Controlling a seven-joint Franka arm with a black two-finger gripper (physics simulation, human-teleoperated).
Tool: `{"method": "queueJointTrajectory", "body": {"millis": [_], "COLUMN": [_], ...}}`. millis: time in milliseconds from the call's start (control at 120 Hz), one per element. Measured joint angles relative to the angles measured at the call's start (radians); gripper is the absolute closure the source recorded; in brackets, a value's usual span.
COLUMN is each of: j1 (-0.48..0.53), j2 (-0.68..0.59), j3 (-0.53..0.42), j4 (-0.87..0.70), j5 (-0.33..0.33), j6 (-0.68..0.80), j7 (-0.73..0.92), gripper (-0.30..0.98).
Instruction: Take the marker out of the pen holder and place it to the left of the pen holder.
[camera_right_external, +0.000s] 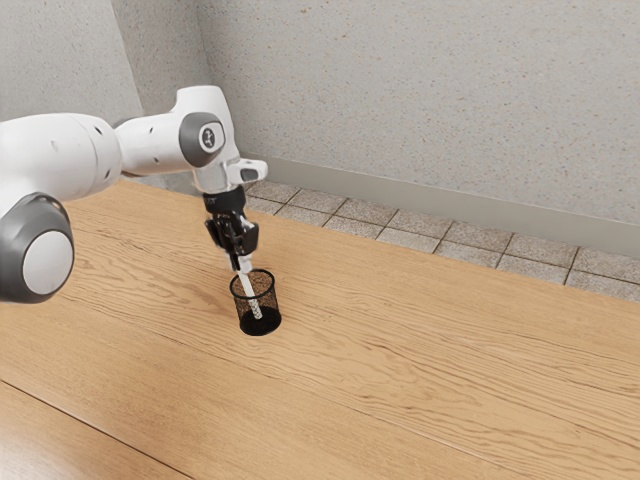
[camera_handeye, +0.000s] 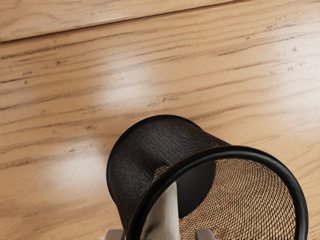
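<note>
Marker (camera_right_external: 250, 294), pale and rod-shaped, leans inside the pen holder (camera_handeye: 145, 150), a black wire-mesh cylinder with a smooth round rim. Hand (camera_right_external: 243, 266) is at the marker's upper end, just above the rim; whether it grips, cannot tell. Holder stands upright on the desk (camera_right_external: 420, 350) (wood, streaky dark grain).

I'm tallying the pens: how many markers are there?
1 marker, tilted inside the holder, its top end at the pincer. Part of the holder's inside is hidden, so another is possible.
</note>
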Motion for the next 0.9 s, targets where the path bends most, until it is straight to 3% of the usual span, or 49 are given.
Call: {"method": "queueJointTrajectory", "body": {"millis": [217,358,450,542,692,775,900], "j1": [0.000,0.000,0.000,0.002,0.001,0.001,0.002], "j2": [-0.016,-0.177,-0.307,-0.334,-0.124,0.020,0.147], "j3": [-0.001,-0.002,0.007,0.026,0.044,0.046,0.072], "j4": [0.000,0.005,0.008,0.034,0.211,0.337,0.394], "j5": [0.008,0.025,0.084,0.178,0.295,0.331,0.357], "j6": [-0.001,-0.067,-0.159,-0.284,-0.496,-0.603,-0.703], "j7": [0.009,0.012,0.011,0.003,-0.016,-0.029,-0.044], "gripper": [0.73,0.75,0.76,0.77,0.77,0.78,0.78]}}
